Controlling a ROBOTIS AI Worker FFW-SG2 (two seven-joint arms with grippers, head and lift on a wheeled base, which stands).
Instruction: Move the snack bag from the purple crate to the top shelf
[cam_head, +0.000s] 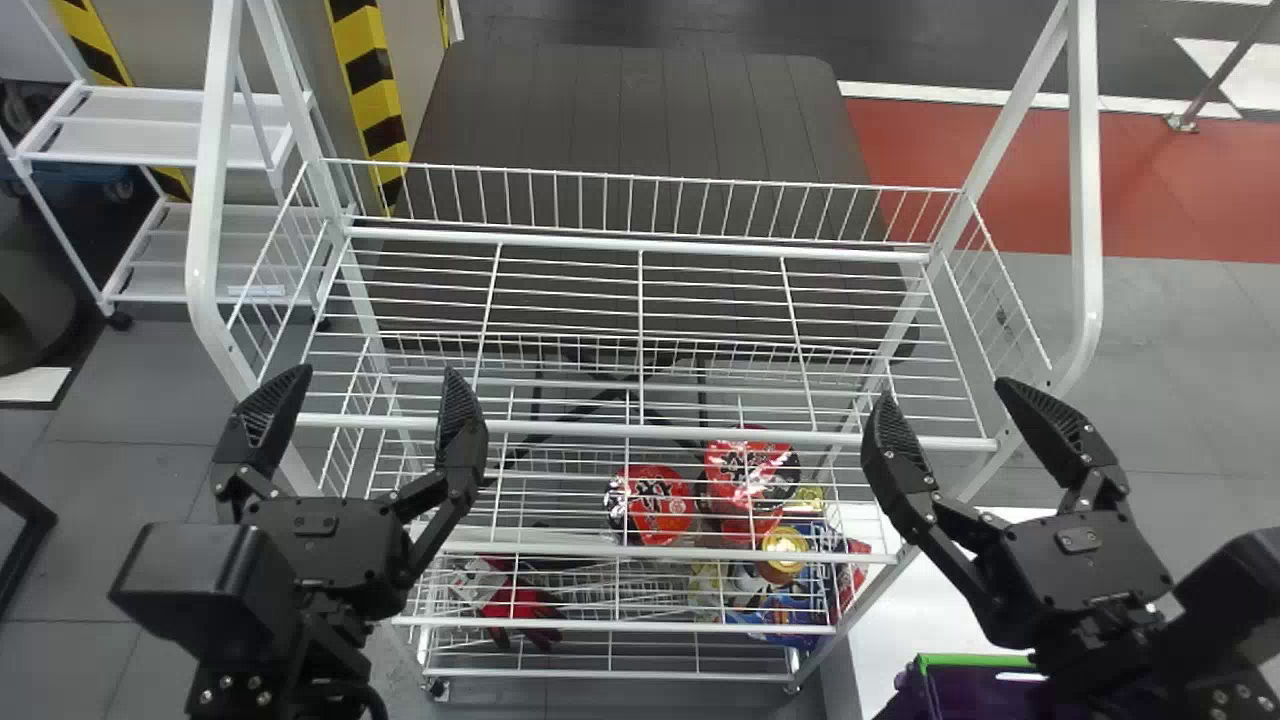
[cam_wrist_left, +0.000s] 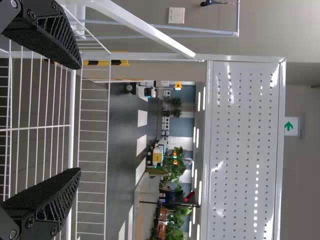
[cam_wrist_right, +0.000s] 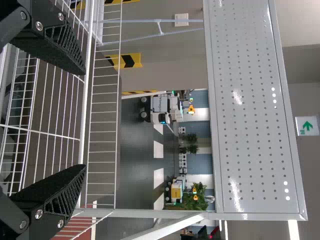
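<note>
While right gripper (cam_head: 946, 396) gapes, purple crate (cam_head: 972, 694) sits part-hidden, contents unclear.

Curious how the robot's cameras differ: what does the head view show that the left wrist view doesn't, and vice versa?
Head view: the purple crate, red packages and the right hand.
Left wrist view: a pale perforated panel, a green arrow sign and plants.
Both: white wire shelving, yellow-black stripes and the open left hand.
</note>
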